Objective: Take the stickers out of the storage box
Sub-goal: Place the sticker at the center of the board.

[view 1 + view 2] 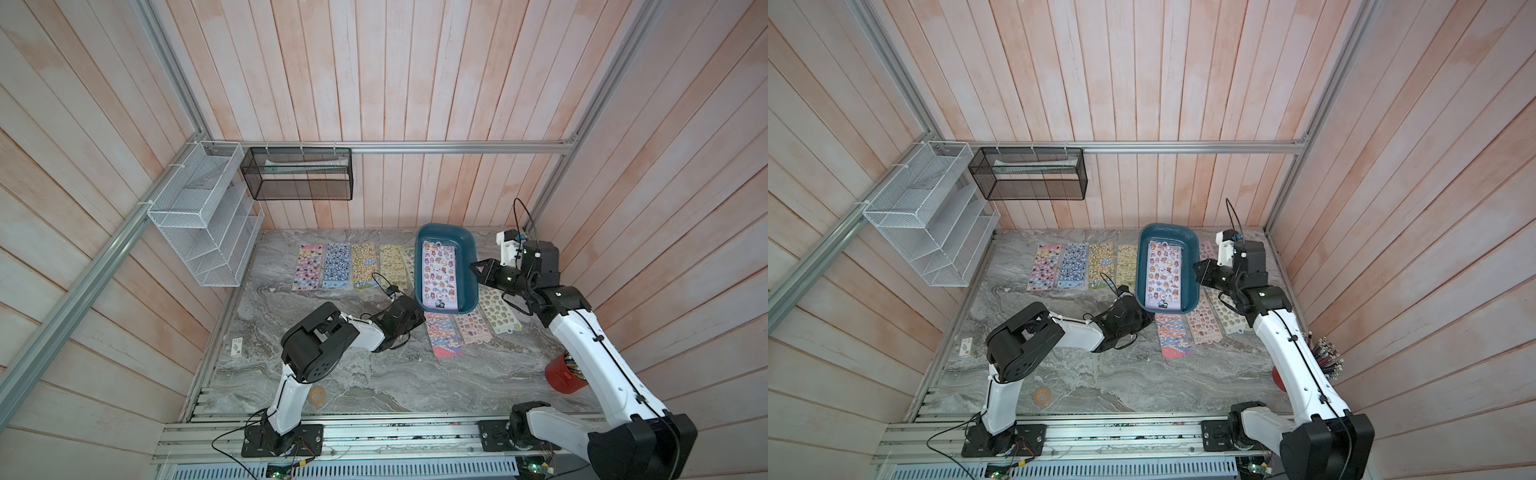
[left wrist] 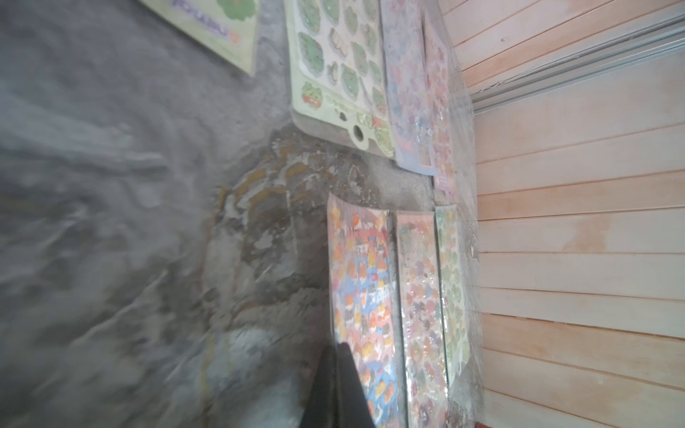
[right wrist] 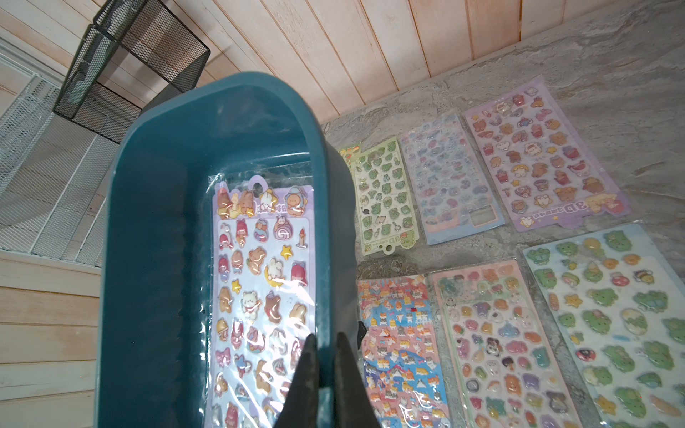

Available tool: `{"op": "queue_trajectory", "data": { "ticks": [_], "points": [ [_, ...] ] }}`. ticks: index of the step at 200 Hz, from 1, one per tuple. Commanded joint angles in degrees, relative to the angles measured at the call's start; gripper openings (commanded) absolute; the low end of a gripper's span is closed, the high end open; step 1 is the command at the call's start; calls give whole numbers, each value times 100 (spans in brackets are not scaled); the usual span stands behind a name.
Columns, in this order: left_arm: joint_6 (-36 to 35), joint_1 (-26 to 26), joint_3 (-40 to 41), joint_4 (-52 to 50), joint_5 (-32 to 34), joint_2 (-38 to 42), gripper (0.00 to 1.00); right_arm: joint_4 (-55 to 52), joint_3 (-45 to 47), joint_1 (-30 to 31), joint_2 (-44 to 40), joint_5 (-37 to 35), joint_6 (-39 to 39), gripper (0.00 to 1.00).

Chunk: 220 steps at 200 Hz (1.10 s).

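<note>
Teal-blue shallow plastic storage box (image 3: 155,259) looks lifted off grey marble bench (image 1: 332,374) | right fingers (image 3: 307,370) pinch its rim | left fingers (image 2: 335,392) clenched, empty | lilac glossy sticker sheet (image 3: 259,281) inside | risk: rim pinch slips, box drops on laid-out sheets (image 3: 493,352)

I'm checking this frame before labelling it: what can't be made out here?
- Tip of the left gripper: the storage box covers it in both top views, and the left wrist view is blurred.
- Anything under the lilac sheet: the sheet lies on top in every view.
- Contents of the black mesh basket: too small in both top views.
- Part of the red cup: behind the right arm.
</note>
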<state>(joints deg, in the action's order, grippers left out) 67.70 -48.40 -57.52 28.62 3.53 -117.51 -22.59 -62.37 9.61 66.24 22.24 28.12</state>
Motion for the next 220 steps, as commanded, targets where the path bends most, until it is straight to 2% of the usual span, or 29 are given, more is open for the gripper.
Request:
{"op": "queue_trajectory", "data": {
  "ticks": [1, 30, 97, 169, 220],
  "points": [
    [-63, 111, 248, -55, 112, 216, 0, 155, 23, -20, -101, 150, 22, 0],
    [-77, 156, 108, -11, -128, 22, 0, 176, 15, -18, -49, 176, 38, 0],
    [-97, 131, -223, -126, -201, -227, 0, 132, 4, -21, -54, 165, 27, 0],
    [21, 42, -347, -177, -48, -338, 0, 99, -30, -16, -58, 182, 12, 0],
    [5, 19, -332, -190, -37, -298, 31, 108, -8, -20, -82, 180, 27, 0]
  ]
}}
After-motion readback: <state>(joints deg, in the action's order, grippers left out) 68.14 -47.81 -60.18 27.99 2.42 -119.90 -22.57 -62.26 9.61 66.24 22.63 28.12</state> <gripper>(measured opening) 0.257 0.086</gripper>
